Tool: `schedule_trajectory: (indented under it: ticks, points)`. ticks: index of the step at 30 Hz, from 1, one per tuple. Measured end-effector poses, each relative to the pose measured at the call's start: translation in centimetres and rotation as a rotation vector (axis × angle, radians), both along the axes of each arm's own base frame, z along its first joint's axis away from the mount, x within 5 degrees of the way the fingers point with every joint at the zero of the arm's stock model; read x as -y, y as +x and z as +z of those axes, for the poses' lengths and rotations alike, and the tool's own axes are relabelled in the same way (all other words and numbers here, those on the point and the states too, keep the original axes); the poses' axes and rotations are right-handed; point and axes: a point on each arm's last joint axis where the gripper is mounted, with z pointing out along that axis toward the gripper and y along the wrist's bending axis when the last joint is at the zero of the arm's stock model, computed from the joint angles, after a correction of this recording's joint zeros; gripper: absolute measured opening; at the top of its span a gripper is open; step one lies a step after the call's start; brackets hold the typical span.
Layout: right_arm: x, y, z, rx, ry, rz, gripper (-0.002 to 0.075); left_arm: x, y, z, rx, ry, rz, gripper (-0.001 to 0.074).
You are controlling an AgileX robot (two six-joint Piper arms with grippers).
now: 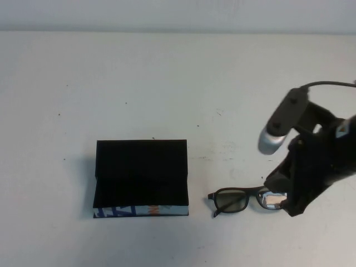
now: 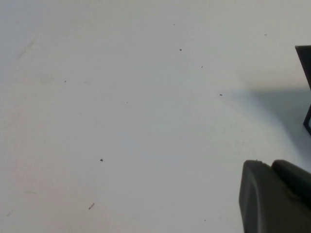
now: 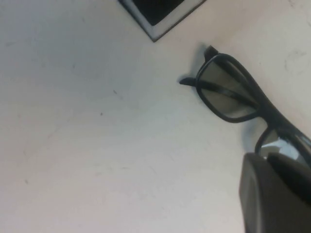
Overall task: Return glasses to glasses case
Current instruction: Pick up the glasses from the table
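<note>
Matt table, matt case, glossy frames

Table [image 1: 167, 72]: smooth, matt off-white, lightly speckled and scuffed. Glasses case [image 1: 142, 167]: matt black lining, cloth-like; printed side looks like smooth card. Glasses [image 1: 233, 200]: dark plastic frame, slight sheen; grey-tinted lenses, glossy, reflecting. Right gripper [image 1: 289, 206]: matt black plastic. Left gripper [image 2: 274, 199]: dark matt plastic.

The right pincer [image 1: 286, 203] covers the outer end of the glasses [image 1: 236, 200]; the glasses case [image 2: 305, 82] is cropped in both wrist views; the left pincer [image 2: 274, 196] shows only partly.
</note>
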Motion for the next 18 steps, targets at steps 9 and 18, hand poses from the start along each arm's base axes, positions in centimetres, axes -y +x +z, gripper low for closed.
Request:
schedule_trajectory:
  ticks: [9,18]
  points:
    - [-3.5,4.7,-4.4,0.031,-0.301,0.463,0.013,0.0,0.0,0.0,0.0,0.0,0.0,0.0]
    - [-4.8,8.1,-7.6,0.014,-0.397,0.556,0.0357,0.0,0.0,0.0,0.0,0.0,0.0,0.0]
